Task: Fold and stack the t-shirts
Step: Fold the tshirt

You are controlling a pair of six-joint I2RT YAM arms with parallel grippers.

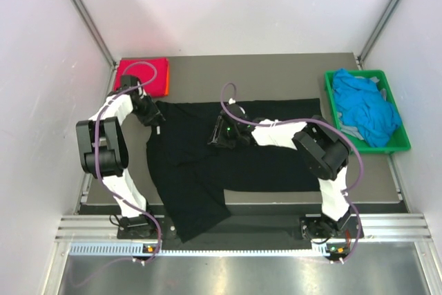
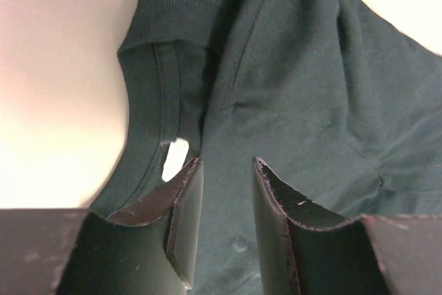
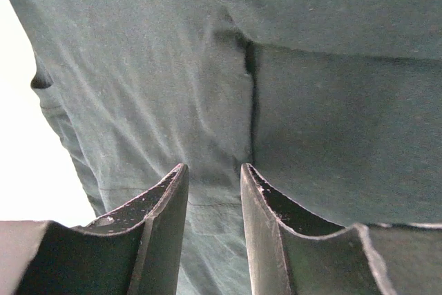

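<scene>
- The left claw (image 2: 226,164) has let go. Its two fingers (image 2: 183,205) stand apart and hold nothing.
- It points down at the black shirt (image 2: 311,67), close to a stitched hem (image 2: 166,67). I cannot tell if it touches the cloth.
- The left arm (image 1: 103,150) goes up from its base and bends at the elbow by the left side of the bench (image 1: 276,74). Then it turns in to the shirt's far left corner.
- The right claw (image 3: 213,168) has let go too. Its fingers are apart, with only cloth showing below the gap.
- The right arm (image 1: 321,150) comes up from its base and bends at the elbow. It reaches far to the left, low over the shirt, and the claw ends near the middle of the shirt's far part.
- The black shirt lies spread out and wrinkled on the bench between the arms. One end hangs past the near edge.
- A folded red shirt (image 1: 141,74) sits at the far left corner, with an orange shirt (image 1: 167,85) peeking out at its side.
- Blue shirts (image 1: 362,105) lie in a heap in the green crate (image 1: 330,105) on the right.
</scene>
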